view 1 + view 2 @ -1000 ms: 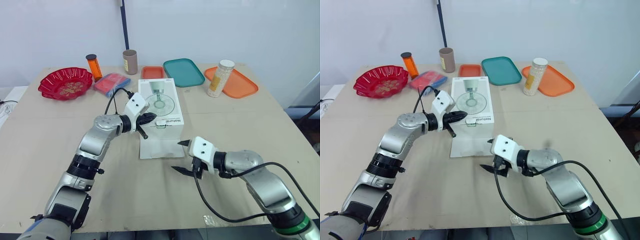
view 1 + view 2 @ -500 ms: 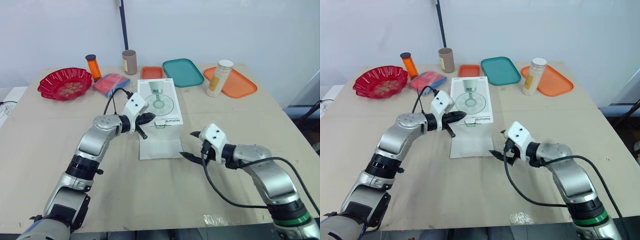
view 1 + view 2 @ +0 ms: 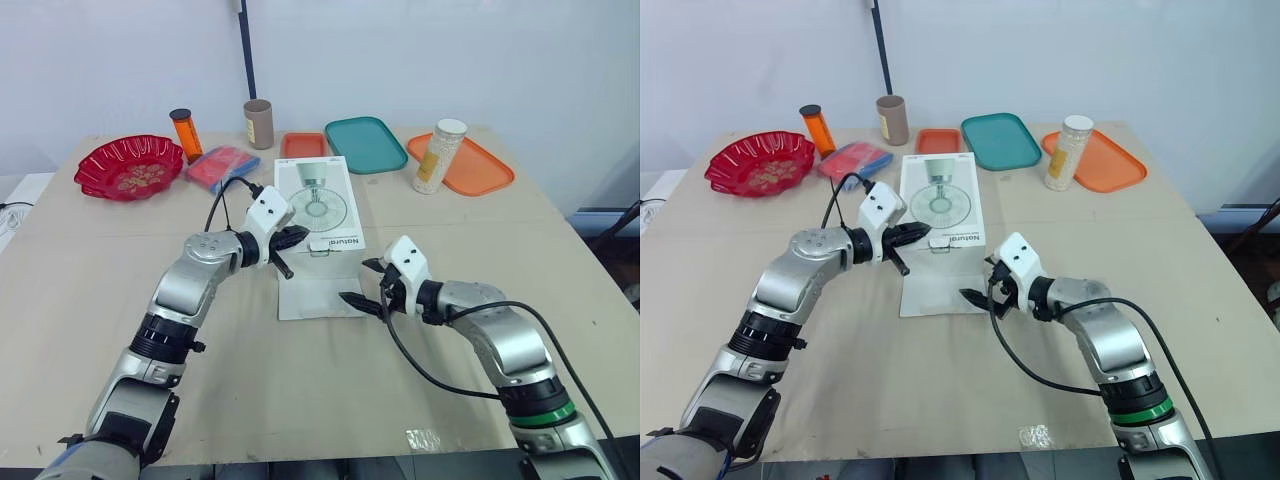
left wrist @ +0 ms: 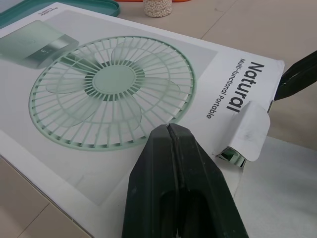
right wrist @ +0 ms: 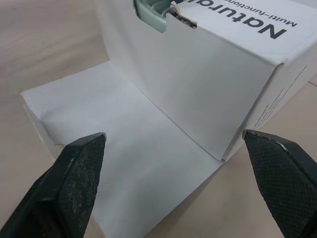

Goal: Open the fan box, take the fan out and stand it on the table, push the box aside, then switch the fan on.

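Fan box [image 3: 318, 200] lying flat mid-bench, its near flap [image 3: 318, 298] folded down, one hand at each side.
On the far left of the bench [image 3: 90, 290] sit a red bowl [image 3: 130, 166], an orange bottle [image 3: 186, 129] and a brown tube [image 3: 259, 123]. The left hand [image 4: 169, 127], fingers pressed together, is over the box's near left top, just beside a lifted white tab [image 4: 249, 130]; whether it touches the box cannot be told. The lid shows a drawn fan and reads "Natural" and "Multi-functional Portable". The right hand [image 3: 356, 281], fingers spread wide, is at the flap's right edge, pointing at the box's near end. Far right lie a teal tray [image 3: 366, 143], a jar [image 3: 438, 156] and an orange tray [image 3: 470, 165].
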